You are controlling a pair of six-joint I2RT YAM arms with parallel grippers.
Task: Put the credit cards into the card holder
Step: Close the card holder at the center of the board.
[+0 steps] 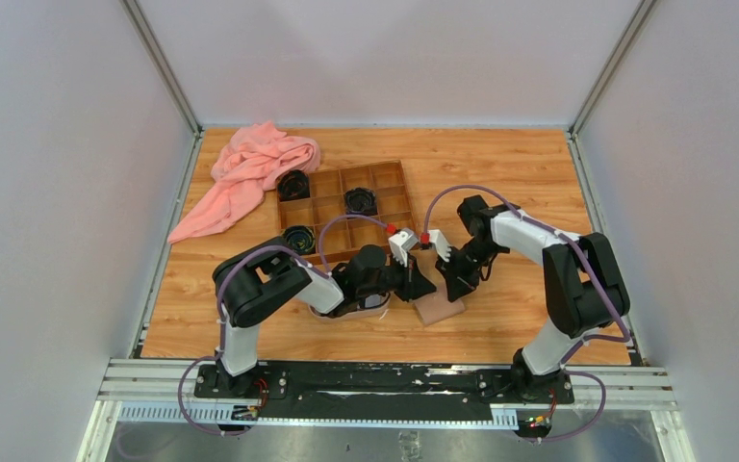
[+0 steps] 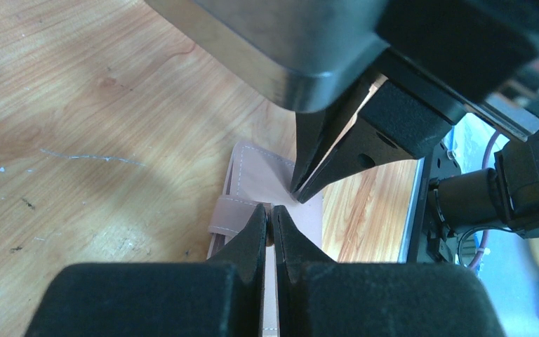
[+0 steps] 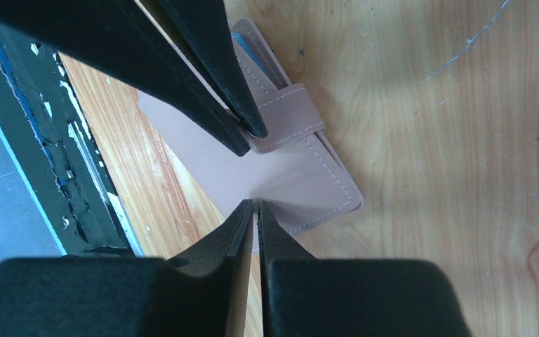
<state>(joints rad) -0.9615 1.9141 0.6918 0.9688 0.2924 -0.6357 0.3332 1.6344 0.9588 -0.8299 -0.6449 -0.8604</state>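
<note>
The card holder (image 1: 440,310) is a tan-pink wallet lying flat on the wood between the two arms, with its strap (image 3: 291,116) folded over one edge. My left gripper (image 1: 427,288) is shut on the end of that strap (image 2: 233,214). In its own view the left gripper (image 2: 270,214) has its tips pinched together over the card holder (image 2: 260,175). My right gripper (image 3: 255,205) is shut to a thin slit with nothing seen in it, and its tips rest on the card holder's face (image 3: 281,175). A blue card edge shows at one end of the card holder.
A brown wooden compartment box (image 1: 346,207) stands behind the arms with black coiled items (image 1: 361,200) in it. A pink cloth (image 1: 250,173) lies at the back left. A pale oval tray (image 1: 377,310) sits under the left arm. The black rail (image 3: 49,161) marks the near table edge.
</note>
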